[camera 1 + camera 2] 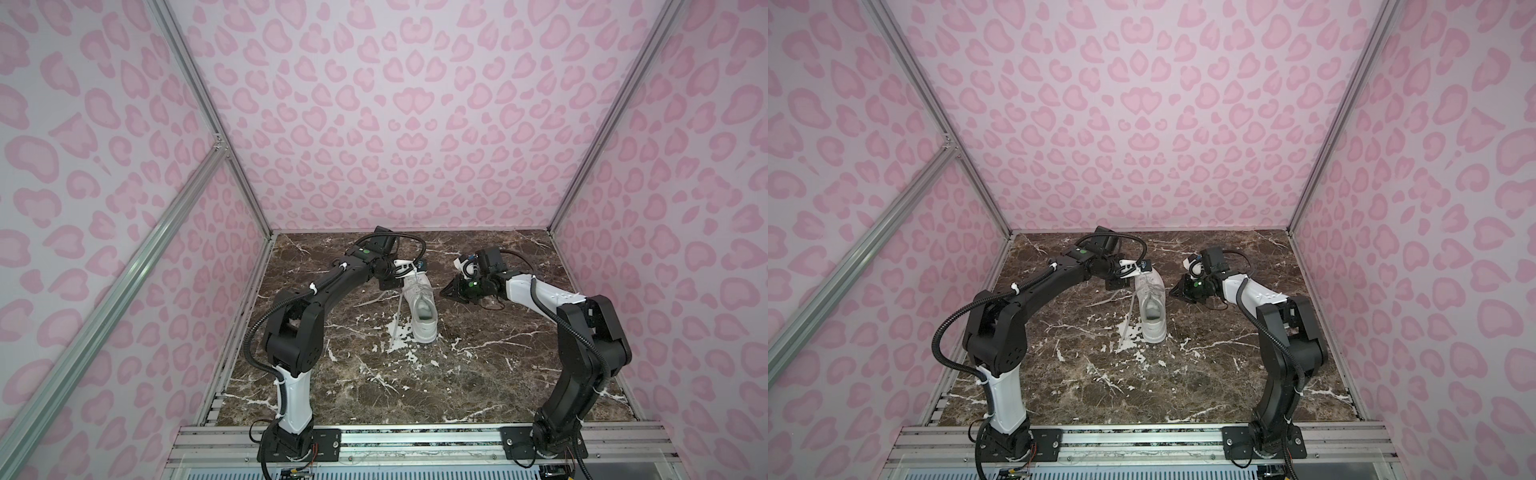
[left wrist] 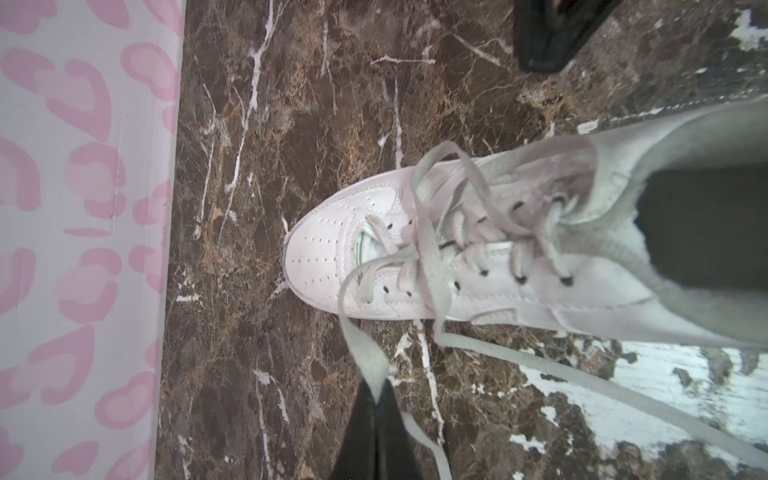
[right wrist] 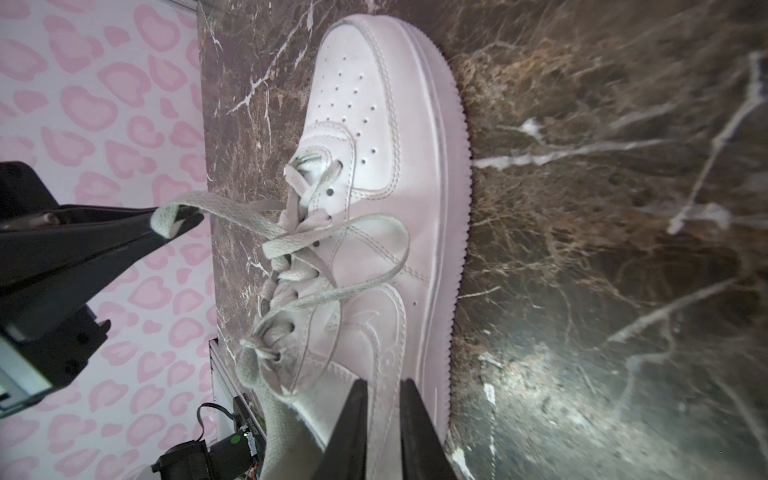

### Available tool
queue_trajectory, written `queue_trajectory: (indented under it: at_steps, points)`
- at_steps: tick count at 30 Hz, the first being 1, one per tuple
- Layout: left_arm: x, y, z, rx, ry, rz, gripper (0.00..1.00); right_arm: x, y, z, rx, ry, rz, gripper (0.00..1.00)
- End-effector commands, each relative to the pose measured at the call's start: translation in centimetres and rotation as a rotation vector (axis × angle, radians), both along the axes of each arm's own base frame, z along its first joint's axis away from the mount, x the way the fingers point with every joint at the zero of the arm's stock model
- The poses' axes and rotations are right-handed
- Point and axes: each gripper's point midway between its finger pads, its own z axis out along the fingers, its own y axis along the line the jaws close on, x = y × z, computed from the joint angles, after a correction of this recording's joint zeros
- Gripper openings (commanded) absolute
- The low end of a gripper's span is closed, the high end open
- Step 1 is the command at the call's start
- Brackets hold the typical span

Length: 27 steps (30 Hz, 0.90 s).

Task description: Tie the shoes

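Note:
A single white sneaker (image 1: 423, 309) (image 1: 1152, 309), one of the shoes, lies on the marble table with its toe toward the back wall. Its laces (image 2: 432, 266) cross loosely over the tongue, untied. My left gripper (image 2: 376, 397) (image 1: 391, 287) hangs just left of the toe, shut on one lace end that runs up from the eyelets. It also appears in the right wrist view (image 3: 176, 222), with the lace folded over its tip. A second lace (image 1: 398, 318) trails on the table left of the shoe. My right gripper (image 3: 384, 399) (image 1: 444, 293) is beside the shoe's right side, open by a narrow gap with nothing in it.
Pink-patterned walls (image 1: 374, 124) close in the back and both sides. An aluminium rail (image 1: 415, 440) carrying both arm bases runs along the front. White worn patches (image 1: 401, 340) mark the marble near the heel.

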Motion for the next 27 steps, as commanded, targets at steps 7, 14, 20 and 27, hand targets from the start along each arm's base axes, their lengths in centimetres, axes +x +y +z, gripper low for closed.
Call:
queue_trajectory:
  at_steps: [7, 14, 20, 27]
  points:
    - [-0.7, -0.5, 0.6, 0.011, -0.007, -0.022, 0.03, -0.5, 1.6, -0.7, 0.082, 0.016, 0.007, 0.15]
    - [-0.8, -0.7, 0.7, 0.010, -0.009, -0.027, 0.03, -0.7, 2.9, -0.8, 0.108, 0.021, 0.035, 0.14]
    - [-1.0, -0.9, 0.8, 0.004, -0.008, -0.035, 0.03, 0.1, 3.5, 0.6, 0.173, -0.012, 0.014, 0.15]
    - [-1.3, -1.0, 0.6, 0.005, 0.000, -0.036, 0.03, 0.6, 4.3, 1.7, 0.266, -0.019, 0.006, 0.16]
